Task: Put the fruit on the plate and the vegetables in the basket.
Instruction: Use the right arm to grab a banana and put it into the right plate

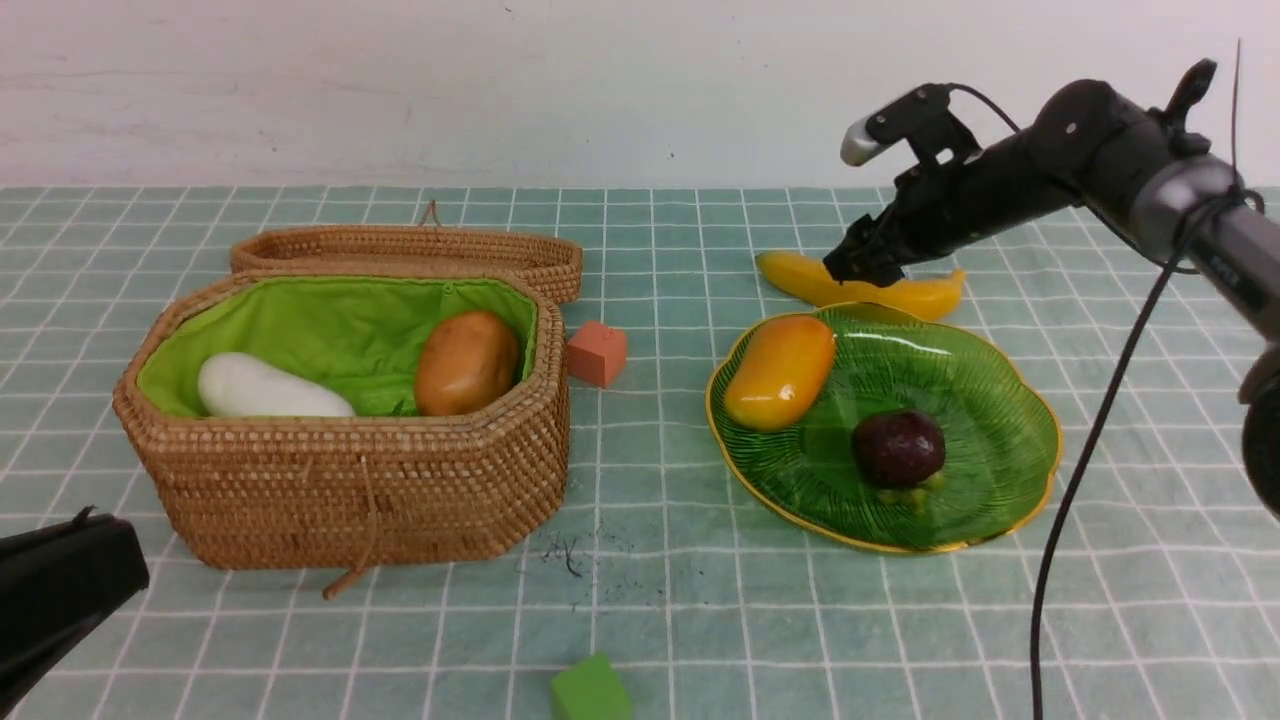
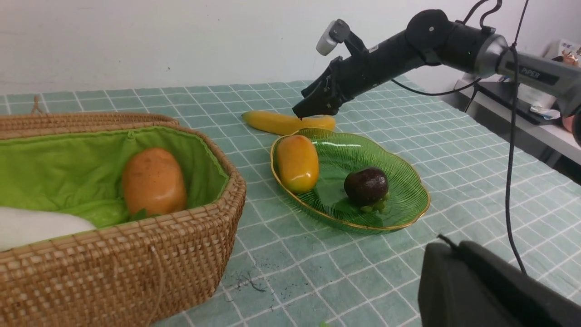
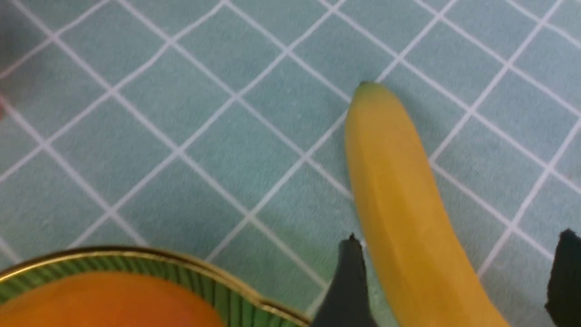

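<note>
Teal checked cloth (image 1: 700, 620) with white grid lines is spread over the whole table. At its near edge a small green cube (image 1: 590, 690) is seen, and a few dark specks are scattered just beyond it. The left gripper (image 1: 60, 585) is held high at the near left corner, clenched, with nothing seen in it. At the far side the cloth is met by a plain white wall (image 1: 500, 80).

On the left a woven basket (image 1: 350, 490) lined with lime-green fabric is set, its lid (image 1: 410, 250) laid open behind it. Inside, a white radish (image 1: 265, 390) is laid at the left and an orange-brown lumpy piece (image 1: 466, 362) at the right. An orange cube (image 1: 597, 352) is placed just beside the basket's far right corner.

On the right a green glass plate (image 1: 1010, 440) is set. A mango (image 1: 779, 370) is laid at its left side and a mangosteen (image 1: 898, 448) near its middle. Just behind the plate a banana (image 1: 920, 293) is seen lying on the cloth. Over it the right gripper (image 1: 855, 270) is poised, released, its fingers (image 3: 349, 281) spread to either side of the banana.
</note>
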